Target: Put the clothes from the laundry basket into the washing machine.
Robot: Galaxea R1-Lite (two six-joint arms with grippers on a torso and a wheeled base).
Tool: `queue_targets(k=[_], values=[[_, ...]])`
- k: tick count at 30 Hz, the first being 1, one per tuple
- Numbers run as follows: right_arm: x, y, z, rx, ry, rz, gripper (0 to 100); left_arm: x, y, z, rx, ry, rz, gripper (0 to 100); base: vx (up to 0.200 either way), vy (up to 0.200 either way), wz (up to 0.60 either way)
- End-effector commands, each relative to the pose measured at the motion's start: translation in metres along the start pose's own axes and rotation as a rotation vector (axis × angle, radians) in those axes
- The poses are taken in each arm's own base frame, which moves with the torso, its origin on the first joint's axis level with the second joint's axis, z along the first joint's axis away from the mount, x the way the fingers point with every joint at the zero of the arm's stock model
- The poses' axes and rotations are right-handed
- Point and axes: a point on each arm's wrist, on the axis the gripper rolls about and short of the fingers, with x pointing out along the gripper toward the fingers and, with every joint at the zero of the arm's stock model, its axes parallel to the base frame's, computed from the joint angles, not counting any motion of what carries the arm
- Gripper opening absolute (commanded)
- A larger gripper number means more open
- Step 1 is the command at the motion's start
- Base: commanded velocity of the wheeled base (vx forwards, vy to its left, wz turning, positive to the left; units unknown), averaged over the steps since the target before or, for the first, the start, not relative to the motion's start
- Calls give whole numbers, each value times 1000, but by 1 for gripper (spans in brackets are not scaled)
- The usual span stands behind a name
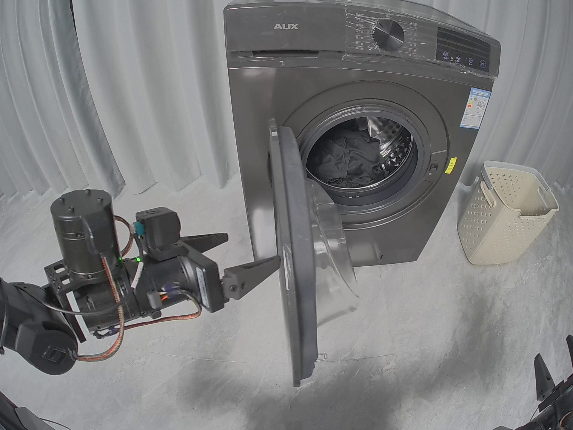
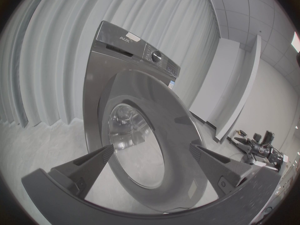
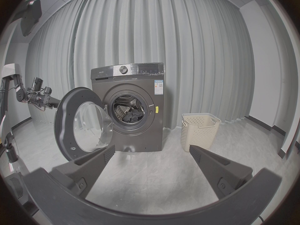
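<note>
The left arm reaches out level toward the washing machine (image 1: 256, 120), left gripper (image 1: 253, 248) spread wide near the outer face of its open door (image 1: 292, 258). Dark clothes (image 1: 349, 156) lie in its drum. The laundry basket (image 1: 507, 219) stands beside it. The right gripper (image 3: 151, 149), also spread, faces it from well back.

clothes (image 1: 349, 156): dark, heaped inside drum (image 1: 397, 135)
laundry basket (image 1: 504, 225): cream, perforated, upright near machine
washing machine (image 1: 286, 79): grey, door (image 1: 295, 258) wide open
</note>
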Motion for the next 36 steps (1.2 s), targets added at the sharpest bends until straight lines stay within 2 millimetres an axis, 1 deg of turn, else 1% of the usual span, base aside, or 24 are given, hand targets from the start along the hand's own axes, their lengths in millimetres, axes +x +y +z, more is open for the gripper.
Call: queue_targets(k=[1, 4, 9, 10, 11, 14, 20, 21, 23, 26, 33, 34, 36], values=[[0, 0, -5, 0, 1, 0, 100, 38, -5, -11, -21, -15, 32, 100, 0, 0, 0], [0, 0, -5, 0, 1, 0, 100, 47, -3, -16, -20, -34, 42, 100, 0, 0, 0], [0, 0, -5, 0, 1, 0, 100, 54, -5, -17, -18, -35, 31, 100, 0, 0, 0], [0, 0, -5, 0, 1, 0, 100, 61, -9, -18, -17, -34, 19, 100, 0, 0, 0], [0, 0, -5, 0, 1, 0, 100, 64, -10, -18, -16, -34, 18, 100, 0, 0, 0], [0, 0, -5, 0, 1, 0, 100, 85, -11, -19, -14, -46, 36, 100, 0, 0, 0], [0, 0, -5, 0, 1, 0, 100, 122, -18, -11, -12, -109, 55, 100, 0, 0, 0], [0, 0, -5, 0, 1, 0, 100, 123, -19, -11, -12, -107, 54, 100, 0, 0, 0], [0, 0, -5, 0, 1, 0, 100, 137, -18, -9, -12, -131, 73, 100, 0, 0, 0], [0, 0, -5, 0, 1, 0, 100, 153, -14, -12, -12, -143, 102, 100, 0, 0, 0], [0, 0, -5, 0, 1, 0, 100, 179, -9, -4, -15, -203, 128, 100, 0, 0, 0], [0, 0, -5, 0, 1, 0, 100, 179, -9, -4, -13, -204, 128, 100, 0, 0, 0], [0, 0, -5, 0, 1, 0, 100, 191, -7, 1, -15, -231, 129, 100, 0, 0, 0]])
